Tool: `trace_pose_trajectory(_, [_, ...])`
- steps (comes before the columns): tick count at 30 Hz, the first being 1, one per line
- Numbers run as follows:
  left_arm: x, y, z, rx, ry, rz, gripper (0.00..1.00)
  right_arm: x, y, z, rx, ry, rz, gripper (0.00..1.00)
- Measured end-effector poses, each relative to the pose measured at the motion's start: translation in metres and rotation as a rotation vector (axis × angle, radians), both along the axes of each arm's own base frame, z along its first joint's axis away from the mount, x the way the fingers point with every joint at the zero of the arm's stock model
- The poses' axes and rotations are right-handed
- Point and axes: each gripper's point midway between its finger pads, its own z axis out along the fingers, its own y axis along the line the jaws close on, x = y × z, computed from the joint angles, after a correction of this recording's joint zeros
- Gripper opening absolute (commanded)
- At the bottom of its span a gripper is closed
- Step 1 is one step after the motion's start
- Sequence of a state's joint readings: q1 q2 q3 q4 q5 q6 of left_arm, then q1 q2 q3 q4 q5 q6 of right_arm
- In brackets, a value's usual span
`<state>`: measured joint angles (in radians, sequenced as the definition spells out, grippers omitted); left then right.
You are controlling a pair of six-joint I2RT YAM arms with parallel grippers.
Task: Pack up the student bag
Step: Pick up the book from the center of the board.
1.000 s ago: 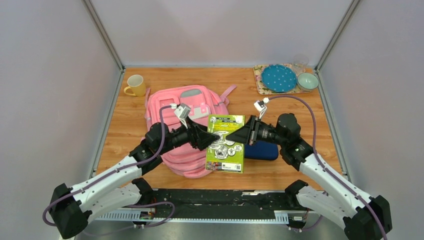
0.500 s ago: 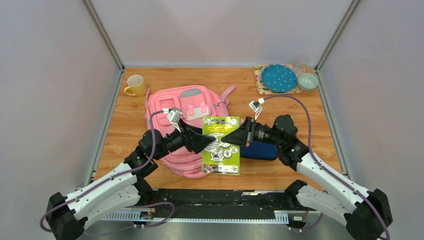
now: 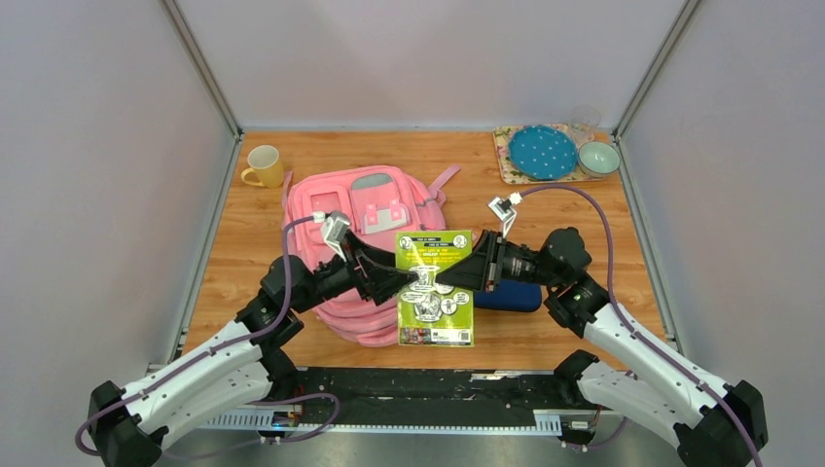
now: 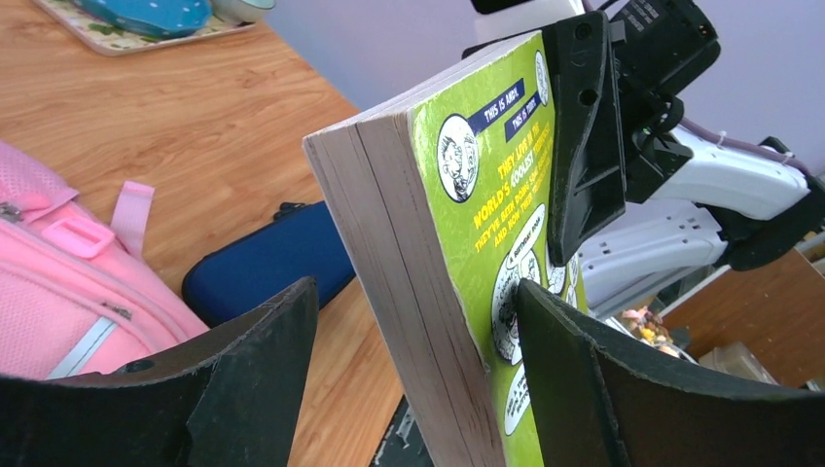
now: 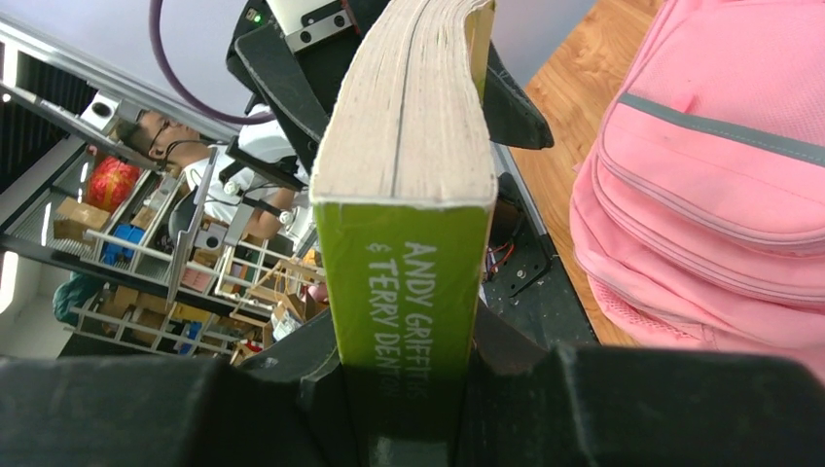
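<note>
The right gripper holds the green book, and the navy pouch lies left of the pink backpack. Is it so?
No: the navy pouch lies right of the pink backpack, as the top view shows; the rest holds.

Yellow mug point(image 3: 263, 166) far left; floral tray point(image 3: 504, 161) holds blue plate point(image 3: 542, 152), bowl point(image 3: 598, 158); navy pouch point(image 3: 511, 295) nearer, mid-right.

book point(image 3: 437, 309) between student bag point(image 3: 362, 197) on its left and pouch point(image 3: 516, 297) on its right.

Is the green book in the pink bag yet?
No: the right gripper holds the green book aloft beside the pink bag.
</note>
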<state>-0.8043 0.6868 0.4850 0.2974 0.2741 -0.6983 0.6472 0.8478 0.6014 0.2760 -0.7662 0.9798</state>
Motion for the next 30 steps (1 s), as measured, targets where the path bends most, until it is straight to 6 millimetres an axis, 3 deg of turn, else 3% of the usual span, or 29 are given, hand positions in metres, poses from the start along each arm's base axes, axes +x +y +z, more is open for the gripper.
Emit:
trace_pose_trajectory(6, [-0.016, -0.018, 0.005, -0.024, -0.002, -0.149, 0.82, -0.008, 0.001, 0.005, 0.021, -0.031, 0.057, 0.00])
trace_pose_trajectory(8, [-0.021, -0.024, 0.004, -0.023, 0.006, -0.202, 0.78, -0.009, 0.003, 0.003, 0.017, -0.028, 0.077, 0.00])
trace_pose_trajectory(11, [-0.027, -0.028, 0.000, -0.015, 0.023, -0.253, 0.49, -0.008, 0.005, -0.002, -0.002, -0.023, 0.095, 0.00])
trace_pose_trajectory(12, [-0.028, -0.028, 0.001, -0.018, 0.023, -0.257, 0.31, -0.008, 0.006, -0.003, -0.009, -0.022, 0.097, 0.00])
trace_pose_trajectory(14, [-0.032, -0.027, 0.005, -0.027, 0.014, -0.273, 0.05, -0.005, 0.006, -0.004, -0.029, -0.034, 0.092, 0.00])
trace_pose_trajectory(16, [-0.033, -0.026, 0.009, -0.031, 0.005, -0.271, 0.00, -0.001, 0.007, -0.003, -0.052, -0.069, 0.077, 0.00])
trace_pose_trajectory(17, [-0.032, -0.025, 0.010, -0.031, 0.001, -0.267, 0.00, 0.000, 0.007, -0.002, -0.062, -0.077, 0.071, 0.06])
trace_pose_trajectory(18, [-0.032, -0.025, 0.012, -0.032, -0.002, -0.262, 0.00, 0.001, 0.007, 0.000, -0.077, -0.083, 0.065, 0.29])
trace_pose_trajectory(21, [-0.027, -0.022, 0.015, -0.027, -0.006, -0.228, 0.00, 0.008, 0.007, 0.004, -0.131, -0.088, 0.026, 0.72])
trace_pose_trajectory(24, [-0.008, -0.014, 0.002, 0.029, 0.028, -0.102, 0.00, 0.032, 0.000, 0.003, -0.208, -0.064, -0.122, 0.83])
trace_pose_trajectory(26, [0.006, -0.006, -0.012, 0.076, 0.064, -0.010, 0.00, 0.048, -0.011, -0.003, -0.262, -0.047, -0.244, 0.84])
trace_pose_trajectory(30, [0.036, 0.018, -0.034, 0.141, 0.117, 0.212, 0.00, 0.050, -0.037, -0.018, -0.294, -0.002, -0.392, 0.86])
